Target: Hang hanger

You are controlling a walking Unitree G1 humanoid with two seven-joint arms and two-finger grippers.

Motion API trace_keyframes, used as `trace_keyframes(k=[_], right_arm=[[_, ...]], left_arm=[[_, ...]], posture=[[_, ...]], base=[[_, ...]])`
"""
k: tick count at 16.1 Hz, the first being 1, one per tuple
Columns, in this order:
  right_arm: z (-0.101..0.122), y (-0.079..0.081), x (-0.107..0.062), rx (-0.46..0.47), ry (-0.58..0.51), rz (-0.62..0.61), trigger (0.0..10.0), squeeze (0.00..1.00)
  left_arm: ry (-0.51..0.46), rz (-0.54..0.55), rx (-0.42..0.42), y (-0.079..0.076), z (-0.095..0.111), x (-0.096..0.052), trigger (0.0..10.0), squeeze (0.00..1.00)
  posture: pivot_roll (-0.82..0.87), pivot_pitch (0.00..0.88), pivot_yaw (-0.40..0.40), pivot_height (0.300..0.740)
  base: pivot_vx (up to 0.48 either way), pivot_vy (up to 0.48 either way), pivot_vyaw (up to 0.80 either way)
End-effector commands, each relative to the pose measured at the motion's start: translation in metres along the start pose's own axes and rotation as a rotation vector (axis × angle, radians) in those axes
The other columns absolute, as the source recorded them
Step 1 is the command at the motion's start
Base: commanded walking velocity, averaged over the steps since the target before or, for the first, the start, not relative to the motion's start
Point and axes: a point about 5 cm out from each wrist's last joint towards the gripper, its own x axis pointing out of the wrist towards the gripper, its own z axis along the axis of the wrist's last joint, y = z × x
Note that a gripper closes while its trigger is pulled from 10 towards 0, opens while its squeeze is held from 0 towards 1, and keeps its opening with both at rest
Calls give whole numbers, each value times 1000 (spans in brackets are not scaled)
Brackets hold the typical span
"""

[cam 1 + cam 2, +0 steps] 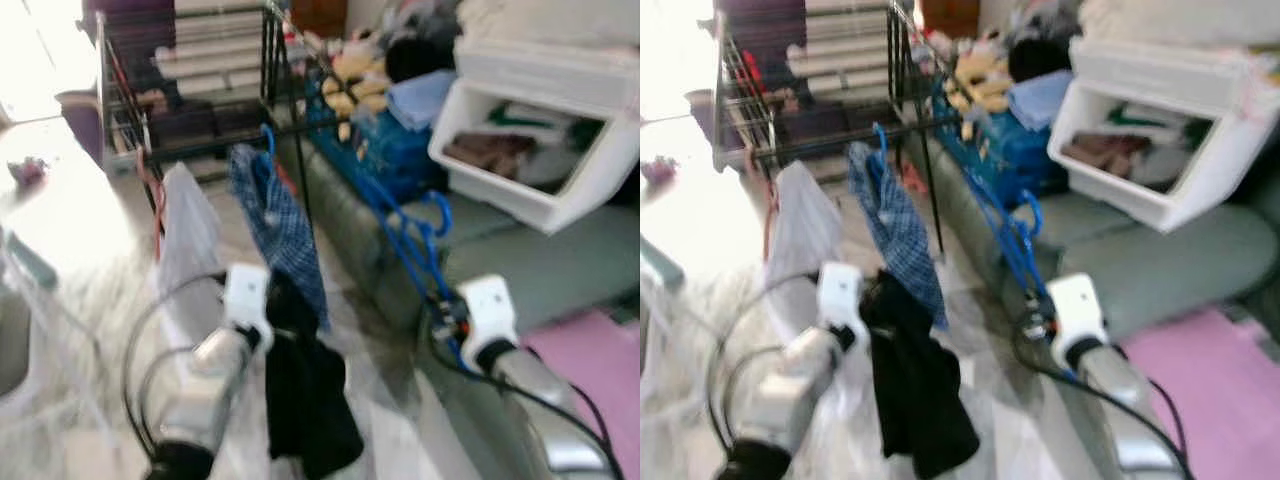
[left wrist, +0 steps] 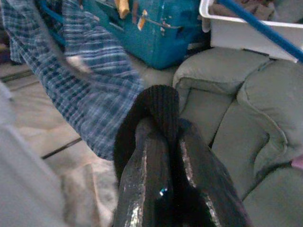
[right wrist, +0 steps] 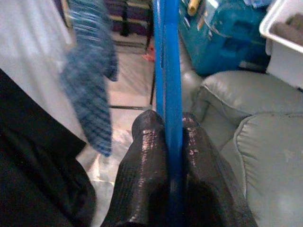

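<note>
Fingers (image 3: 142,189) around blue hanger (image 3: 169,85), sofa (image 3: 265,156) beside

rack (image 1: 190,70) far left | bin (image 1: 545,150) on sofa (image 1: 560,260) right | checked shirt (image 1: 280,235) hangs between

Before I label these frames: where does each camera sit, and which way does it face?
Head cameras: look forward and down at the drying rack, both arms, the sofa.
Left wrist: along the left end effector, shut on a black garment.
Right wrist: along the right end effector, shut on a blue hanger.
Shared: the checked shirt.
</note>
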Motion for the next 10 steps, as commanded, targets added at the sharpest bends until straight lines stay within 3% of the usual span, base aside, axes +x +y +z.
trace_keyframes(k=[1,10], right_arm=[[3,-2,0,-8,-9,-9,10000,0],[6,0,6,37,-20,-10,10000,0]], left_arm=[[-33,1,8,0,8,1,10000,0],[-27,-15,20,1,8,-2,10000,0]], posture=[[-173,0,24,740],[-162,0,24,740]], base=[[-364,0,0],[-363,0,-58]])
